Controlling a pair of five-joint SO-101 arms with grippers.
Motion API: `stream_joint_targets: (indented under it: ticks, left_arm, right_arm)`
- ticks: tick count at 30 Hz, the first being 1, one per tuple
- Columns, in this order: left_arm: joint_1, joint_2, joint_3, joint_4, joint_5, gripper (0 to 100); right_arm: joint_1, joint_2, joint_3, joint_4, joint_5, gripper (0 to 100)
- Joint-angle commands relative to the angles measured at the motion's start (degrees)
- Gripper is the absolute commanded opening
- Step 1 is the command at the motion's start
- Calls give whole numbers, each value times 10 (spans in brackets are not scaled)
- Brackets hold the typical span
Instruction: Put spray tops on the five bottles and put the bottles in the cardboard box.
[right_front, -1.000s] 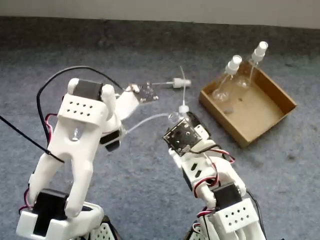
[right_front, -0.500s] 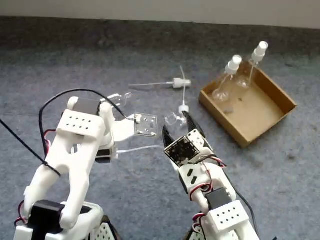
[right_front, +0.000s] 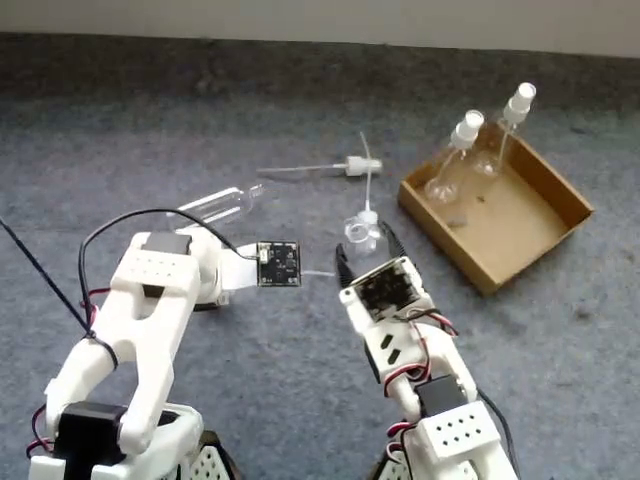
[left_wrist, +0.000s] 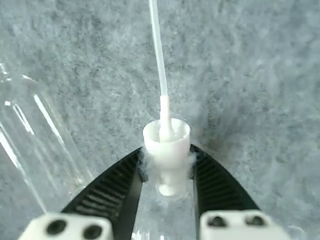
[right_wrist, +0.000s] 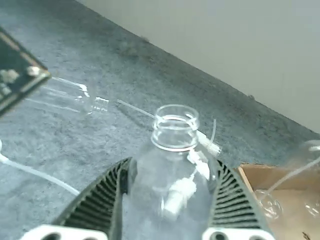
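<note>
Spray top (left_wrist: 166, 142): sits clamped by its white collar in the closed fingers of the left gripper (left_wrist: 166, 157), tube stretching out over the grey carpet (left_wrist: 250, 75), just beside a lying bottle (left_wrist: 30, 145). Open bottle (right_wrist: 175, 130): stands upright, squeezed between the fingers of the right gripper (right_wrist: 173, 167), near the cardboard box (right_front: 440, 232) with two capped bottles (right_front: 458, 150) leaning inside.

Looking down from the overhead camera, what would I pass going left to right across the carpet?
A lying bottle → open bottle in the right tool → cardboard box holding two capped bottles.
</note>
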Motion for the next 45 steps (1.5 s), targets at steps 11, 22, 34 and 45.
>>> stream_joint_targets:
  ticks: [11,22,34,45]
  left_arm:
    - [-3,-20,39,-64,-101,164]
    - [-3,-27,24,-64,-83,147]
    - [0,-225,-23,-63,260,151]
    - [1,-453,58,51,471,147]
  right_arm:
    - [59,-11,46,-16,-58,105]
    - [59,-11,46,-16,-55,105]
    - [58,-11,46,-16,-55,105]
    - [57,-11,48,-16,-55,105]
